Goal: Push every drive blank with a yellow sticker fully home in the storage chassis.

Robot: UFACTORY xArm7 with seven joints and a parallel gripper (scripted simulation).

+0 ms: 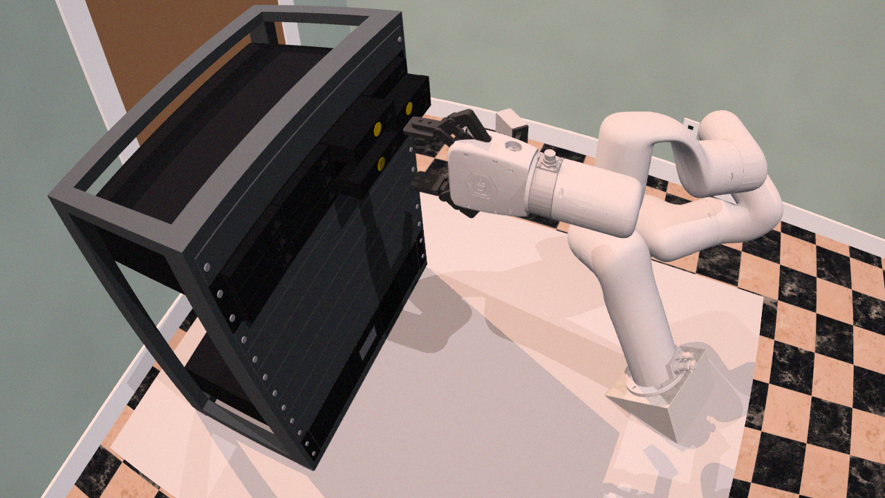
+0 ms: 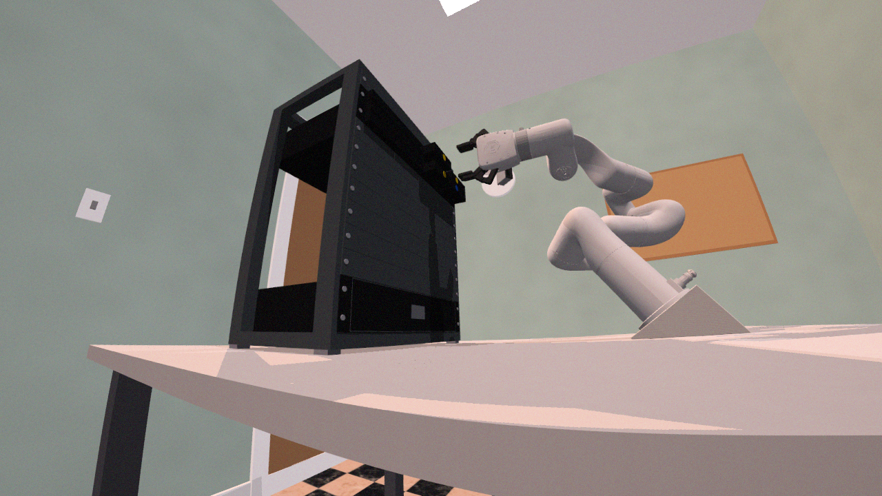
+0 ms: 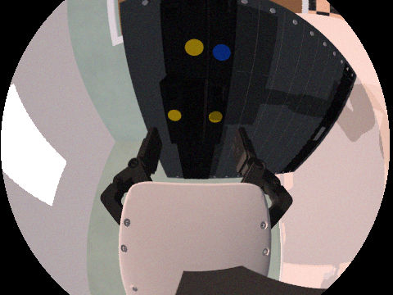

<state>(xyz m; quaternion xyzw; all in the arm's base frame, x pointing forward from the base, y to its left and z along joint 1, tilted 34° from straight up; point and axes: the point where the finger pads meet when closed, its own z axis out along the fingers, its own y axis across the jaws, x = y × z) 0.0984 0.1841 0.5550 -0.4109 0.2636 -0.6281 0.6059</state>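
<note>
Green walls [image 1: 556, 55] [image 2: 154, 184] [image 3: 86, 61] frame a black equipment rack [image 1: 247, 371] [image 2: 333, 215] [image 3: 143, 41], upright on a pale table [image 1: 495, 402] [image 2: 493, 395] [image 3: 327, 229], at nine o'clock from me in the top view. High on its front, the black storage chassis [image 1: 265, 247] [image 2: 394, 129] [image 3: 196, 164] shows four dark, boxy drive blanks standing proud in two stacked pairs. Three wear round, matte yellow stickers: two above [image 1: 377, 128] [image 1: 408, 107] [image 3: 174, 115] [image 3: 194, 47], one below [image 1: 381, 163] [image 3: 215, 116]. A blue sticker [image 3: 221, 52] marks the fourth; in the wrist view it sits at three o'clock from its yellow neighbour, and my upper finger covers its place in the top view. None of the yellow-marked blanks is home. I, the gripper [image 1: 420, 153] [image 2: 466, 162] [image 3: 196, 135], face the blanks with jaws spread fully wide, nothing between them, one finger above the other. My tips are near the protruding blanks; whether any touches, I cannot tell.
</note>
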